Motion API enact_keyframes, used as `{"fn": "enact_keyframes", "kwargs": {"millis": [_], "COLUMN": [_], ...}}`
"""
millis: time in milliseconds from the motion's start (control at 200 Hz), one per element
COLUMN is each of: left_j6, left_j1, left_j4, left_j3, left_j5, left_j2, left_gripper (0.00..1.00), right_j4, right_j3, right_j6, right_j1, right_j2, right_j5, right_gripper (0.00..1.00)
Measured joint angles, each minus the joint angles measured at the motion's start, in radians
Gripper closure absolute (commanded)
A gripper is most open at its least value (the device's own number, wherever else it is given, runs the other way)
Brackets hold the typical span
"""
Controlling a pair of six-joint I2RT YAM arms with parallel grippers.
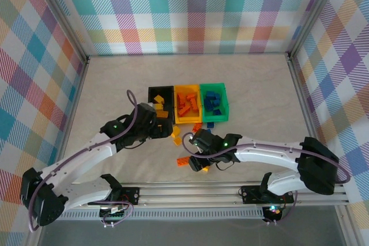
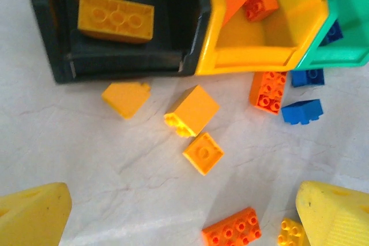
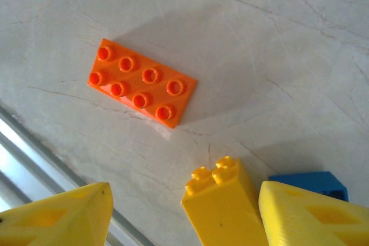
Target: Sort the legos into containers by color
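From above, we see the three bins joined in a row mid-table. The black bin (image 1: 157,93) takes yellow legos, the yellow bin (image 1: 188,120) orange ones and the green bin (image 1: 225,106) blue ones, so the colour rule is already laid down. Loose legos (image 1: 182,161) lie between the bins and the arms. The left gripper (image 1: 173,132) hangs at the black bin's near edge and the right gripper (image 1: 198,164) sits low over the strays. The table (image 1: 115,79) is pale and faintly veined. Plaid cloth walls (image 1: 190,10) close it in on three sides, and a metal rail (image 1: 230,191) carries the bases.

From the left wrist, the left gripper (image 2: 184,223) stands wide apart with nothing between its fingers. Below it lie three yellow bricks (image 2: 193,110), just outside the black bin (image 2: 124,61), which suits a reach for one of them (our guess).

From the right wrist, the right gripper (image 3: 184,194) straddles an upended yellow brick (image 3: 222,205). One finger (image 3: 314,214) is against it and the other (image 3: 63,217) is apart, so nothing is clamped yet. An orange brick (image 3: 142,89) lies flat ahead, studs up. A blue brick (image 3: 311,181) peeps from behind the near finger.
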Motion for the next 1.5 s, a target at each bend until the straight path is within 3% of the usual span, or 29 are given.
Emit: {"fn": "enact_keyframes", "kwargs": {"millis": [235, 610, 830, 960, 1225, 1420, 1455, 1500], "left_j6": [-0.007, -0.008, -0.007, -0.007, -0.015, -0.016, -0.022, -0.026], "left_j1": [0.008, 0.031, 0.038, 0.043, 0.051, 0.051, 0.055, 0.058], "left_j4": [-0.019, -0.026, -0.027, -0.027, -0.068, -0.079, -0.063, -0.073], "left_j3": [-0.015, -0.032, -0.032, -0.04, -0.093, -0.097, -0.116, -0.14], "left_j5": [-0.019, -0.023, -0.023, -0.034, -0.073, -0.079, -0.077, -0.075], "left_j2": [-0.07, -0.068, -0.068, -0.076, -0.141, -0.142, -0.159, -0.19], "left_gripper": [0.0, 0.0, 0.0, 0.0, 0.0, 0.0, 0.0, 0.0], "right_j4": [-0.023, -0.115, -0.126, -0.133, -0.082, -0.075, -0.164, -0.206], "right_j3": [0.025, 0.025, 0.025, 0.029, 0.224, 0.232, 0.314, 0.541], "right_j6": [-0.019, 0.002, 0.013, 0.011, -0.046, -0.055, -0.077, -0.106], "right_j1": [0.005, 0.108, 0.111, 0.11, -0.045, -0.046, -0.082, -0.128], "right_j2": [0.086, 0.12, 0.137, 0.107, 0.035, 0.032, 0.114, 0.306], "right_j5": [0.023, 0.106, 0.133, 0.145, 0.12, 0.111, 0.074, 0.047], "right_gripper": [0.42, 0.49, 0.74, 0.78, 0.78, 0.78, 0.78, 0.78]}}
